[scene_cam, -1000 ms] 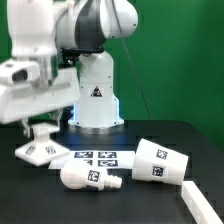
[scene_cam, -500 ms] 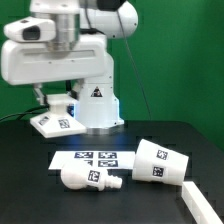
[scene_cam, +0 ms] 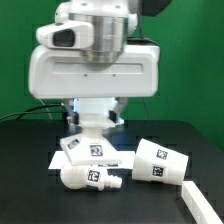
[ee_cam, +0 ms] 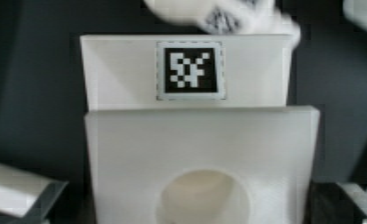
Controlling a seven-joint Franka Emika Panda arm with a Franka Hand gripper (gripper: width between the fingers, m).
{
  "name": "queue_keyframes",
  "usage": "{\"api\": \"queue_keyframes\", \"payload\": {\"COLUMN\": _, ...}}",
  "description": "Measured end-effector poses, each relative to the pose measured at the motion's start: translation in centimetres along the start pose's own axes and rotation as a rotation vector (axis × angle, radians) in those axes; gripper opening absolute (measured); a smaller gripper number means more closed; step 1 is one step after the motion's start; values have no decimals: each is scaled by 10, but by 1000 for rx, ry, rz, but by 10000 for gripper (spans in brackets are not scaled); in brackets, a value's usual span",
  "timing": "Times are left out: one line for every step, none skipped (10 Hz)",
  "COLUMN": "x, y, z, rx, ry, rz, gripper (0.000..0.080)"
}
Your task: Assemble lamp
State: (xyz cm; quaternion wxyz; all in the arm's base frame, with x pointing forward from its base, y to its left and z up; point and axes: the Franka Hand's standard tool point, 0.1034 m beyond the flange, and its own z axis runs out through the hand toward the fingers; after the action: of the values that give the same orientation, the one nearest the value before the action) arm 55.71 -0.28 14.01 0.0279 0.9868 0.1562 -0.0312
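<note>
White plastic, tagged in black and white, the flat stepped base point(scene_cam: 84, 148) hangs tilted just above the thin flat white marker board point(scene_cam: 122, 157), clear of the table. This looks like a way to bring it close to the other parts. The white round-headed bulb point(scene_cam: 88, 178) lies on its side just beside the marker board's near edge. The white tapered cup-like shade point(scene_cam: 160, 160) lies tipped over beside the board, on the exterior view's right. The two-finger gripper point(scene_cam: 93, 127) sits over the board, clamped on the base. Its fingers show on both sides of it, so a gap as wide as the part can be judged. In the wrist view, the base's tag and round socket face the camera.
</note>
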Motion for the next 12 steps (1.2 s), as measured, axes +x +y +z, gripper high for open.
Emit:
{"api": "queue_keyframes", "payload": {"x": -2, "y": -1, "z": 1, "rx": 10, "ry": -7, "rz": -12, "gripper": 530}}
{"api": "queue_keyframes", "payload": {"x": -3, "y": 1, "z": 1, "rx": 9, "ry": -6, "rz": -9, "gripper": 530}}
{"api": "queue_keyframes", "payload": {"x": -2, "y": 0, "z": 2, "rx": 10, "ry": -6, "rz": -11, "gripper": 530}}
{"api": "queue_keyframes", "payload": {"x": -3, "y": 0, "z": 2, "rx": 10, "ry": -7, "rz": -11, "gripper": 530}}
{"api": "queue_keyframes", "payload": {"x": -3, "y": -2, "z": 4, "rx": 7, "ry": -6, "rz": 1, "gripper": 530}}
{"api": "queue_keyframes", "payload": {"x": -6, "y": -9, "z": 12, "rx": 7, "ry": -4, "rz": 59, "gripper": 530}}
{"api": "queue_keyframes", "payload": {"x": -1, "y": -14, "z": 17, "rx": 12, "ry": -8, "rz": 133, "gripper": 530}}
{"api": "queue_keyframes", "payload": {"x": 10, "y": -19, "z": 19, "rx": 11, "ry": -4, "rz": 191, "gripper": 530}}
{"api": "queue_keyframes", "payload": {"x": 18, "y": -25, "z": 24, "rx": 19, "ry": -2, "rz": 268, "gripper": 530}}
{"api": "queue_keyframes", "payload": {"x": 28, "y": -33, "z": 27, "rx": 29, "ry": 5, "rz": 337, "gripper": 530}}
{"api": "queue_keyframes", "payload": {"x": 37, "y": -42, "z": 27, "rx": 41, "ry": 21, "rz": 378, "gripper": 530}}
{"api": "queue_keyframes", "payload": {"x": 35, "y": -40, "z": 27, "rx": 41, "ry": 20, "rz": 339, "gripper": 530}}
